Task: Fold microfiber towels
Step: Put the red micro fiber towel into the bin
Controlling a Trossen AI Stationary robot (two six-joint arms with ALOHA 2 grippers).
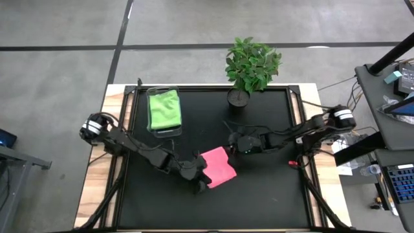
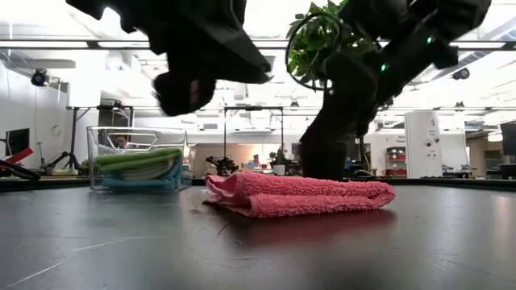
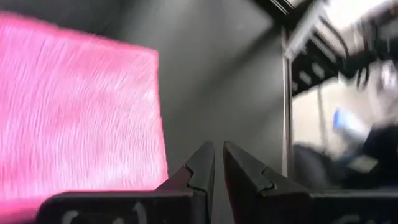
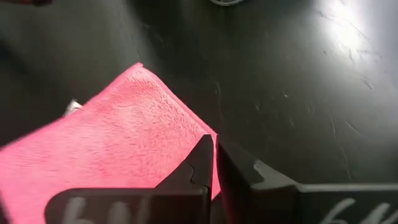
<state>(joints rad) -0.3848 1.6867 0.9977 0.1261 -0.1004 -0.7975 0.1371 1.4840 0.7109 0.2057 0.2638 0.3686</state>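
A pink microfiber towel [image 1: 218, 167] lies folded into a small flat stack in the middle of the black table, its underside resting on the table [image 2: 298, 195]. My left gripper [image 1: 202, 186] hovers shut just beside the towel's near left corner; in its wrist view the shut fingertips [image 3: 217, 152] stand over bare table, next to the towel [image 3: 74, 112]. My right gripper [image 1: 231, 144] hovers shut above the towel's far right edge [image 4: 186, 124], its fingertips [image 4: 213, 146] together. A lime green towel [image 1: 163, 109] lies folded in the clear bin.
The clear plastic bin [image 1: 176, 131] stands at the far left of the table, seen also in the low view as the bin [image 2: 101, 173]. A potted plant [image 1: 249, 68] stands at the far edge right of the middle. Bare black table [image 1: 259, 200] lies toward the near edge.
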